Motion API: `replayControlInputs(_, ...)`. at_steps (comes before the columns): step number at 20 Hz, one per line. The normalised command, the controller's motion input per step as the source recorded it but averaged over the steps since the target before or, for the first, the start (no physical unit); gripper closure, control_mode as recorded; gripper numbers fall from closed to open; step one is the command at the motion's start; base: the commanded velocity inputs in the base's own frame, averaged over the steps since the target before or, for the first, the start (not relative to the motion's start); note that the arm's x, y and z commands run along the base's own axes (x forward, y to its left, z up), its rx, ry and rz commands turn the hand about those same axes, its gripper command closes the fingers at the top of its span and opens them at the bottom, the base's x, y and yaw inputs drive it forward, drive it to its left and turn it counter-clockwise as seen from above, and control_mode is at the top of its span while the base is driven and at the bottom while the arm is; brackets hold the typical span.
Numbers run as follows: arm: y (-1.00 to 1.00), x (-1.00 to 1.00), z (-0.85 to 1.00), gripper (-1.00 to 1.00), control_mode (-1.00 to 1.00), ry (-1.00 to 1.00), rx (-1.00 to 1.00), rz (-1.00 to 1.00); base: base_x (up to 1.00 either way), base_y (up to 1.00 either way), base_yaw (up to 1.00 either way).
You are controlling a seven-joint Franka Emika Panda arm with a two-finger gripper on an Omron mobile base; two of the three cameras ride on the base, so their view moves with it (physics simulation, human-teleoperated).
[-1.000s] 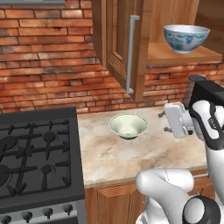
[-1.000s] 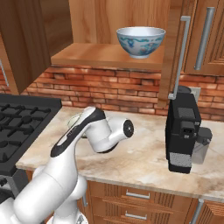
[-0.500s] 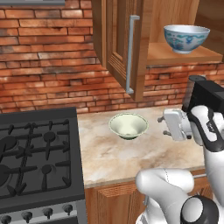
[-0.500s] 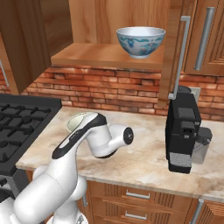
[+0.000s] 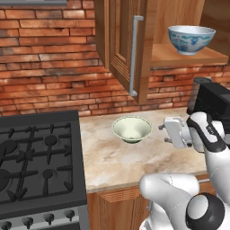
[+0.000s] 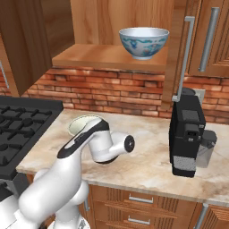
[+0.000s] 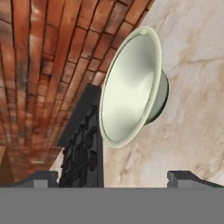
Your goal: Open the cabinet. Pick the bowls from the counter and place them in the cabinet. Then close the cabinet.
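While cabinet point(image 5: 134, 49) holds blue bowl point(image 5: 191, 39), green bowl point(image 5: 131, 129) sits empty.

Green-cream bowl point(image 5: 131, 129) on counter point(image 5: 112, 161)

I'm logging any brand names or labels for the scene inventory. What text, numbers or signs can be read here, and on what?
None can be read.
The blue and white bowl in the cabinet carries a painted blue pattern, no letters.
The black coffee machine shows no legible label.
The stove knobs show no readable marks.
The pale green bowl on the counter is plain.
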Motion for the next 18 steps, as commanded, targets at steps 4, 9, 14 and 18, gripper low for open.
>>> replayControlInputs(4, 0.0, 0.34, -0.23, -1.0, -1.0, 0.0, 0.0, 0.0, 0.0, 0.0, 0.0)
replayControlInputs(9, 0.0, 0.42, -0.28, -1.0, -1.0, 0.0, 0.0, 0.0, 0.0, 0.0, 0.0)
replayControlInputs(14, 0.01, 0.37, -0.33, -1.0, -1.0, 0.0, 0.0, 0.0, 0.0, 0.0, 0.0)
replayControlInputs(18, 0.02, 0.46, -0.3, -1.0, -1.0, 0.01, 0.0, 0.0, 0.0, 0.0, 0.0)
